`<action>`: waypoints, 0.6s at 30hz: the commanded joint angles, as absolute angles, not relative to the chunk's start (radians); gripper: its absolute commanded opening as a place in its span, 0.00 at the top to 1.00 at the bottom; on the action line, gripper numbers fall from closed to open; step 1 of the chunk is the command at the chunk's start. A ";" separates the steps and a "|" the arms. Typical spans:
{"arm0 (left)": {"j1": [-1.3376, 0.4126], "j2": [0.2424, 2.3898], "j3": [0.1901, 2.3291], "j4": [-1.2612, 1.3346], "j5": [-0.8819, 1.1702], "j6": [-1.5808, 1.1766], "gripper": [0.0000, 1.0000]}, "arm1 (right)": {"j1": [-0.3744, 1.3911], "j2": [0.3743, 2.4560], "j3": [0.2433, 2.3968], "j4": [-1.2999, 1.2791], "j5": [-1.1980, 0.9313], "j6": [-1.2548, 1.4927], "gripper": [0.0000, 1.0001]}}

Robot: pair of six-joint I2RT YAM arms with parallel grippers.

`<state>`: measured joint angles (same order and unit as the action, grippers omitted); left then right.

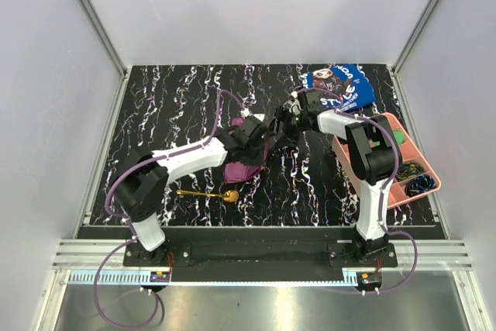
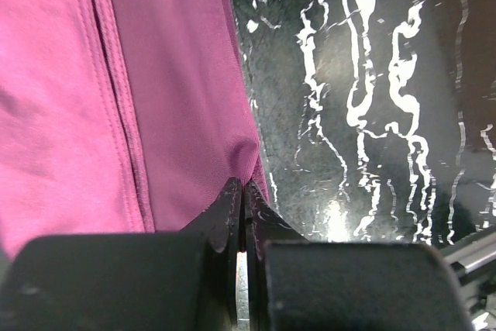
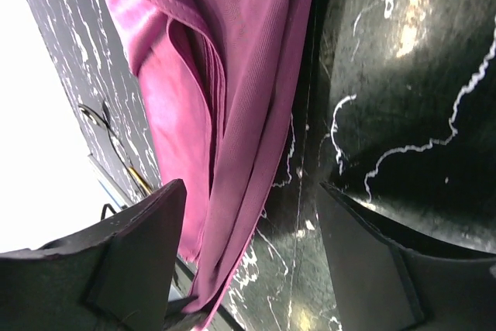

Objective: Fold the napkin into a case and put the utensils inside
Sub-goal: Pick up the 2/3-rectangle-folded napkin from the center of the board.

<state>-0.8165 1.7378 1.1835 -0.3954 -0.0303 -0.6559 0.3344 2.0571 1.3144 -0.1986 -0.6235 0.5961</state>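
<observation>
Count: two arms, one napkin (image 1: 246,168), one gold spoon (image 1: 205,193), one blue printed cloth (image 1: 341,87), one pink compartment tray (image 1: 425,162).

Left arm: reaches forward and inward from its base, wrist over the middle of the black marbled table (image 1: 170,114). The left gripper (image 2: 243,195) has its fingers pressed together on the napkin's edge; the cloth puckers where they bite.

Right arm: elbow raised beside the tray, forearm angled inward toward the left arm's wrist. The right gripper (image 3: 249,190) has its jaws spread wide, with a folded edge of the napkin lying between them next to one finger, not clamped.

Napkin: plum-purple, slight sheen, plain, stitched hem. It sits bunched in several loose layers near table centre, partly under the left wrist. It is not a flat pouch.

Spoon: lies flat on the table just in front of the napkin, outside it, bowl toward the right.
</observation>
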 commanded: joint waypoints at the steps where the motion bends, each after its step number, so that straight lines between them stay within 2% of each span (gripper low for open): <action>1: -0.811 1.667 1.177 -0.350 -0.006 -0.667 1.00 | 0.345 2.069 1.313 -0.103 -0.652 0.633 0.24; 11: -0.811 1.651 1.150 -0.330 0.015 -0.675 1.00 | 0.344 2.140 1.371 -0.063 -0.666 0.658 0.40; 14: -0.811 1.644 1.151 -0.330 0.018 -0.675 1.00 | 0.344 2.151 1.374 -0.043 -0.660 0.661 0.42; 18: -0.811 1.634 1.144 -0.327 0.023 -0.673 1.00 | 0.341 2.163 1.394 -0.038 -0.664 0.657 0.50</action>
<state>-0.8146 1.6905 1.1519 -0.3775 -0.0021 -0.6647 0.3363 2.1448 1.3464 -0.0738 -0.6548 0.6594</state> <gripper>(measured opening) 0.012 0.541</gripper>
